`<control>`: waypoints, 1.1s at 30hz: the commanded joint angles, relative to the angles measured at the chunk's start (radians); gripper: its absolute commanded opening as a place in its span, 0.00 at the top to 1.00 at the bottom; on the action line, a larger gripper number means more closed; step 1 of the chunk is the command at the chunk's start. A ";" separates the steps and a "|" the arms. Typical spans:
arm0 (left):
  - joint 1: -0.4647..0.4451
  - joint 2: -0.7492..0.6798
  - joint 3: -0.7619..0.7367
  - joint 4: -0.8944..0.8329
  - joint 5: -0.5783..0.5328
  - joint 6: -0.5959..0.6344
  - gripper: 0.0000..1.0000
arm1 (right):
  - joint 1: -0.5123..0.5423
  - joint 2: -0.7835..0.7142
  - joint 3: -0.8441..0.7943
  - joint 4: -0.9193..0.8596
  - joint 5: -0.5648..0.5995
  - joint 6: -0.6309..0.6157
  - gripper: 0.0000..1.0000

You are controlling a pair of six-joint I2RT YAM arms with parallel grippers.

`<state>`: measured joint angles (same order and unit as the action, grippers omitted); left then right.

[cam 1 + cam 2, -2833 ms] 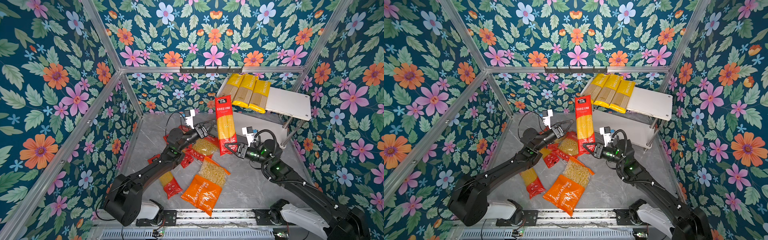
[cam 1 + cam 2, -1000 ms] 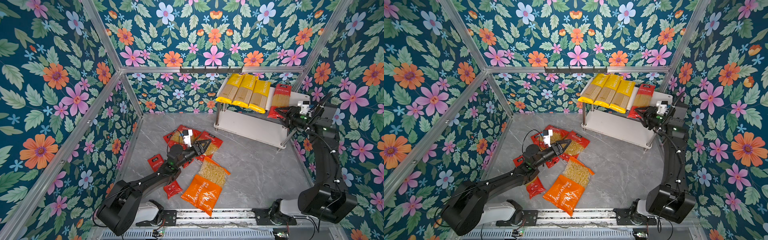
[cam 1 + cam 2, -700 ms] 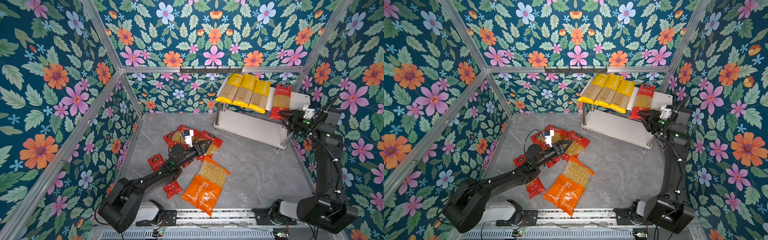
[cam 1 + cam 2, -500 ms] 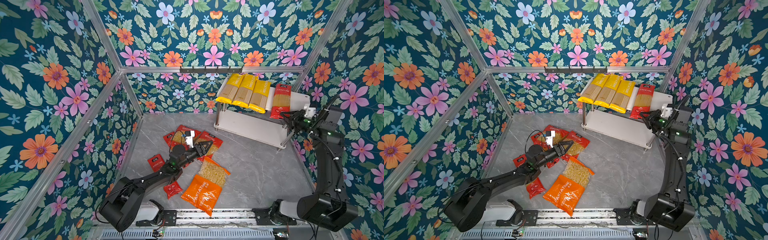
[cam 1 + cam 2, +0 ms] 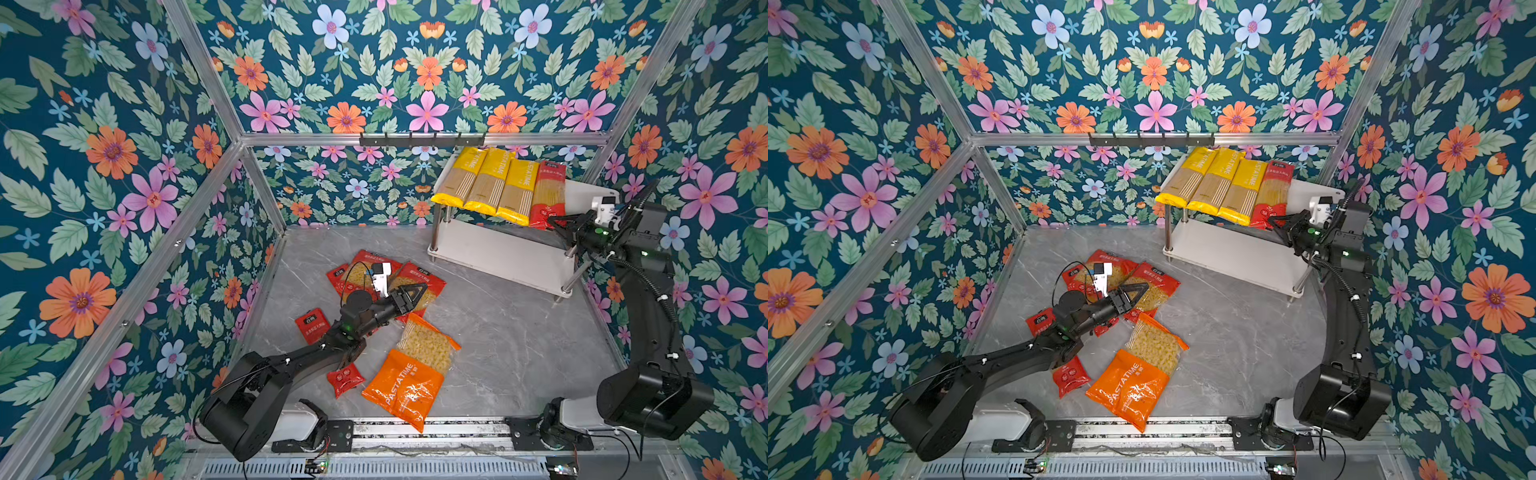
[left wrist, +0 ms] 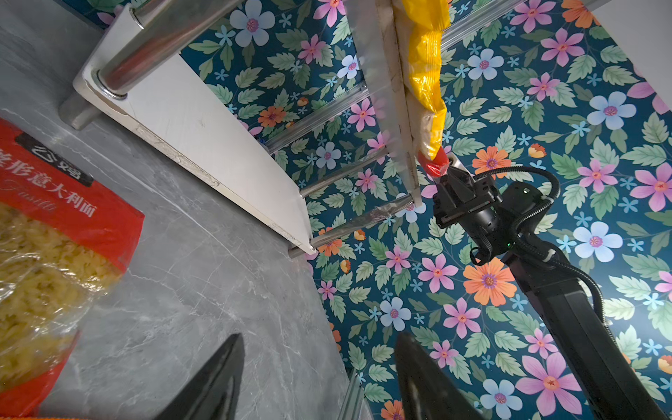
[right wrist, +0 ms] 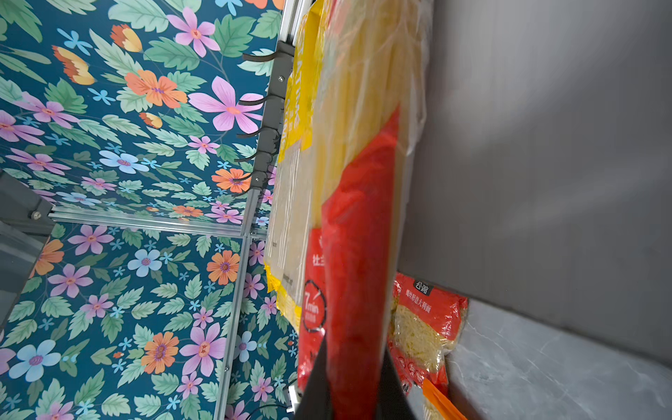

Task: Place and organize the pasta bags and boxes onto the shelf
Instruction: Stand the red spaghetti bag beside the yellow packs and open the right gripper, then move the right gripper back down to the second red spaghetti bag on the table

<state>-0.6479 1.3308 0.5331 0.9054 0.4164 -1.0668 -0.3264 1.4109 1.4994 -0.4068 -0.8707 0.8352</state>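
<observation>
The shelf (image 5: 592,195) stands at the back right; its top board carries three yellow spaghetti packs (image 5: 486,183) side by side. A long red spaghetti pack (image 5: 548,193) lies against them, also seen in the right wrist view (image 7: 358,254). My right gripper (image 5: 555,218) (image 7: 353,354) is shut on that pack's front end, which overhangs the board. My left gripper (image 5: 417,293) (image 6: 319,338) hovers open and empty over two red macaroni packs (image 5: 424,278) on the floor. The orange macaroni pack (image 5: 411,374) lies in front of it.
Red pack ends (image 5: 311,324) (image 5: 345,378) stick out from under the left arm. The shelf's lower board (image 5: 498,253) is bare. A black hook rail (image 5: 419,139) runs along the back wall above the shelf. Grey floor (image 5: 519,332) lies between the packs and the right arm's base.
The right jaws have closed on the red spaghetti pack's front end, and the pack now lies closer against the yellow packs. The left gripper has come down.
</observation>
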 commanded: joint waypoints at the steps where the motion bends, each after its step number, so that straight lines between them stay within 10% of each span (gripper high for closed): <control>1: -0.002 -0.012 -0.005 0.042 -0.012 0.008 0.32 | 0.010 0.010 0.002 -0.001 -0.002 -0.010 1.00; 5: -0.002 -0.021 -0.012 0.026 -0.018 0.016 0.32 | 0.009 0.007 0.007 -0.018 0.003 -0.022 1.00; 16: -0.001 -0.045 0.007 -0.037 -0.017 0.065 0.31 | -0.009 -0.099 -0.076 -0.045 0.027 -0.017 0.42; 26: 0.010 -0.107 0.030 -0.219 -0.055 0.173 0.31 | 0.038 -0.307 -0.251 -0.116 0.051 -0.061 0.37; 33: 0.029 -0.242 0.083 -0.743 -0.288 0.381 0.32 | 0.363 -0.427 -0.403 -0.191 0.299 -0.130 0.39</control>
<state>-0.6220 1.1206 0.6033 0.4263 0.2600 -0.8078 -0.0536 0.9977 1.1332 -0.5655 -0.7029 0.7429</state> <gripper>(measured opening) 0.681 0.615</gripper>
